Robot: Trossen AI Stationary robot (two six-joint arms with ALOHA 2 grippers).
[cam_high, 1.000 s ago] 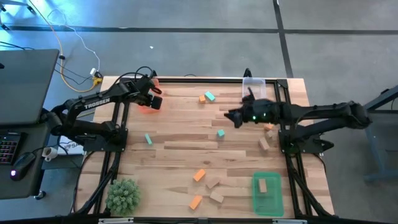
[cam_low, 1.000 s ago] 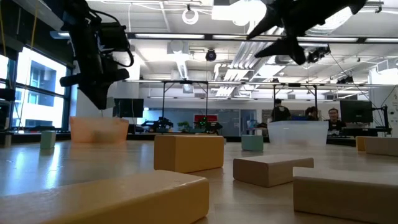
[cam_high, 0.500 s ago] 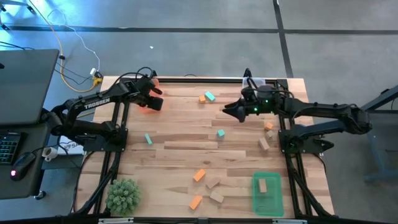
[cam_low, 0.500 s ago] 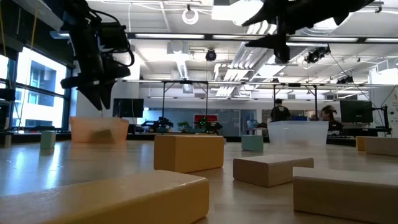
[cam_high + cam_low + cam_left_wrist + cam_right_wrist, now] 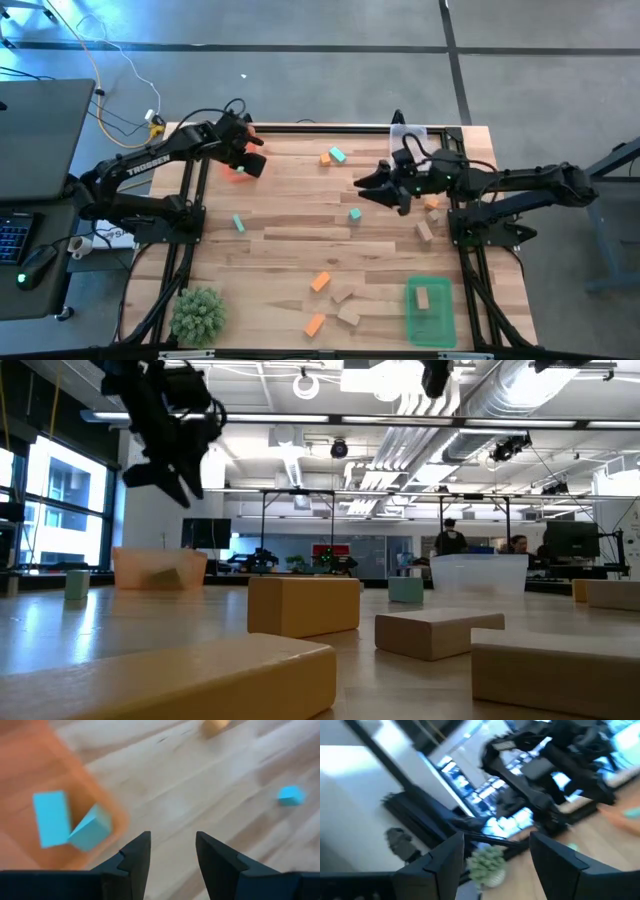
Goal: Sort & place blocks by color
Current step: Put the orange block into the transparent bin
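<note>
My left gripper [image 5: 250, 160] [image 5: 172, 850] hangs open and empty above the near edge of the orange tray [image 5: 236, 171] at the table's far left. Two teal blocks [image 5: 50, 817] [image 5: 90, 827] lie in that tray. My right gripper [image 5: 365, 185] [image 5: 497, 855] is open and empty, held high and about level, pointing toward the table's left. Below it a teal block [image 5: 355, 214] lies flat on the wood. An orange block [image 5: 326, 157] and a teal block [image 5: 338, 154] lie together at the far middle. Orange blocks [image 5: 320, 282] and tan blocks [image 5: 343, 295] lie scattered near the front.
A green tray [image 5: 445, 330] at the front right holds a tan block [image 5: 423, 298]. A clear tray [image 5: 410, 135] stands at the far right. A spiky green plant [image 5: 197, 312] sits at the front left. Another teal block [image 5: 239, 224] lies left of centre.
My left gripper has opened over the orange tray and risen clear of it. My right gripper has risen and tipped up from pointing down at the table to about level, staying open.
</note>
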